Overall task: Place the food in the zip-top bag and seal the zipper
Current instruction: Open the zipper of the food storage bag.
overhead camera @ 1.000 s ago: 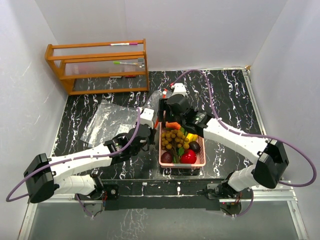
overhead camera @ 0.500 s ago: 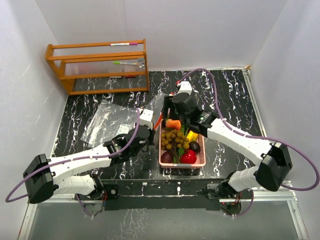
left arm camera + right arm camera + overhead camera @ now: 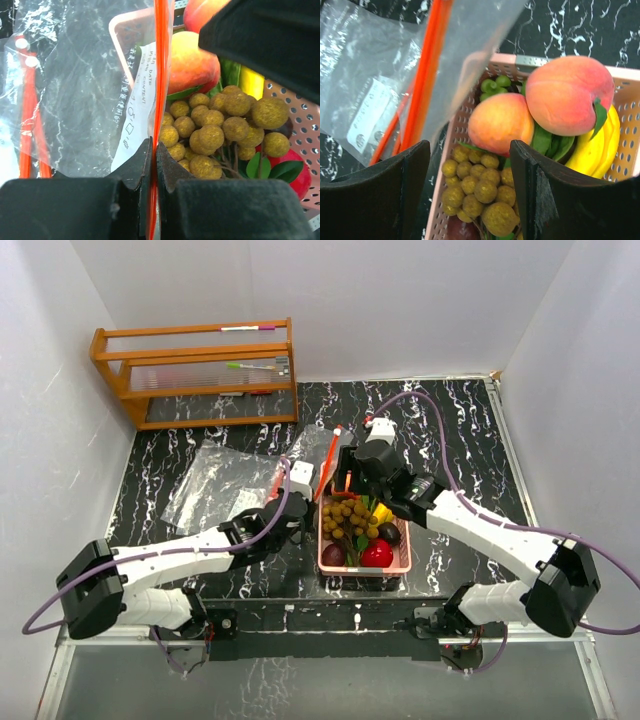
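Top: L gripper (image 3: 312, 498) holds bag (image 3: 318, 445) upright at basket's (image 3: 321, 540) left rim, R gripper (image 3: 350, 475) over its far end; L wrist: jaws clenched on orange zip (image 3: 161, 75), running straight ahead; R wrist: fingers (image 3: 420, 165) apart, empty, peaches (image 3: 501, 122) just below, R arm nearer.

Bright produce in a pink basket (image 3: 629, 145) on a black desk (image 3: 460, 430) veined with white.
The peaches (image 3: 568, 95) blush orange to red beside green leaves. The longan bunch (image 3: 220, 130) is dull tan-brown, the bananas (image 3: 597, 145) yellow, the cucumbers (image 3: 495, 84) green. One red fruit (image 3: 377, 554) is glossy and a purple fruit (image 3: 334, 555) is dark. The zip-top bag (image 3: 80, 100) is clear, with an orange-red zipper (image 3: 161, 75) and a white label (image 3: 137, 110) printed in black. The left arm (image 3: 180, 555) and right arm (image 3: 480, 530) are white with black joints. The left claw (image 3: 154, 155) and right claw (image 3: 470, 150) are black. The rack (image 3: 195, 370) is orange-brown wood and the walls (image 3: 400, 300) are white.
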